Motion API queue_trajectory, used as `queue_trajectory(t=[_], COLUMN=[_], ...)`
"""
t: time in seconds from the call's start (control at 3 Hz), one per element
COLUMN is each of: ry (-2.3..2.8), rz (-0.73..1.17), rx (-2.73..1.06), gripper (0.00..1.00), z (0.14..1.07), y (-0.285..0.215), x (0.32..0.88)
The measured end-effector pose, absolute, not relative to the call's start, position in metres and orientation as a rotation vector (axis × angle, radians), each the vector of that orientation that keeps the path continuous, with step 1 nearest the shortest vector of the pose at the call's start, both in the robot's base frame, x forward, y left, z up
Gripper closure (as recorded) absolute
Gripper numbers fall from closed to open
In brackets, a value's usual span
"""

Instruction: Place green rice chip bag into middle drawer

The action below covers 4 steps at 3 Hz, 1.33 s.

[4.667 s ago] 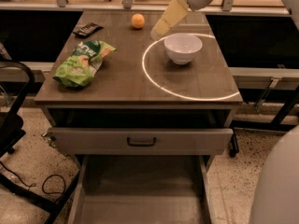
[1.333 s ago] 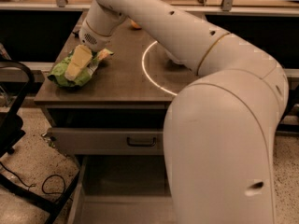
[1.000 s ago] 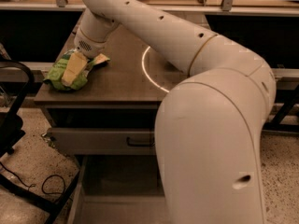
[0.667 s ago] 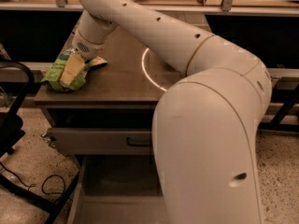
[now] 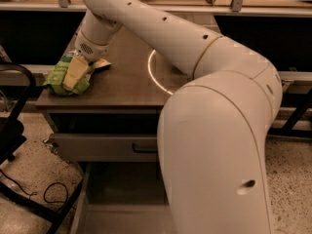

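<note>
**Gripper on the bag at the table's left front corner**

Camera view: the gripper (image 5: 74, 73) was down on the bag (image 5: 59, 78), which lay crumpled on the table (image 5: 122, 84) at its left front corner, close to the left edge. The bag sat directly under the gripper and spread a little to its left and front. Its long axis seemed to run from left front to right back, roughly in line with the wrist reaching in from the right rear. Whether the gripper was clamped on the bag or only pressed against it could not be told. The single arm (image 5: 195, 48) swept across most of the frame and hid the table's right side. The middle drawer (image 5: 114, 217) stood pulled out low at the front, beneath the upper drawer (image 5: 92, 147) with its dark handle (image 5: 144, 150), so the carry would likely go forward and down. No writing on the bag could be read
</note>
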<state>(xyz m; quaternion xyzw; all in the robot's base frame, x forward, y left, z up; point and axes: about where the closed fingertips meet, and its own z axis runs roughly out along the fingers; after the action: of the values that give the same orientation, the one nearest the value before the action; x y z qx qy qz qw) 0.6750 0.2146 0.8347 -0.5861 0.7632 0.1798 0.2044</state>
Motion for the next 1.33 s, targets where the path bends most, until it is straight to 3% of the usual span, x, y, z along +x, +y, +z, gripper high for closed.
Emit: queue_trajectory(t=[0.33, 1.0, 1.33], ry=[2.129, 2.13, 2.162], rz=[0.503, 0.502, 0.423], rx=[-1.637, -1.637, -1.591], gripper=[1.0, 1.0, 1.0], z=[0.835, 0.836, 0.867], y=[0.216, 0.215, 0.176], x=[0.675, 0.675, 0.667])
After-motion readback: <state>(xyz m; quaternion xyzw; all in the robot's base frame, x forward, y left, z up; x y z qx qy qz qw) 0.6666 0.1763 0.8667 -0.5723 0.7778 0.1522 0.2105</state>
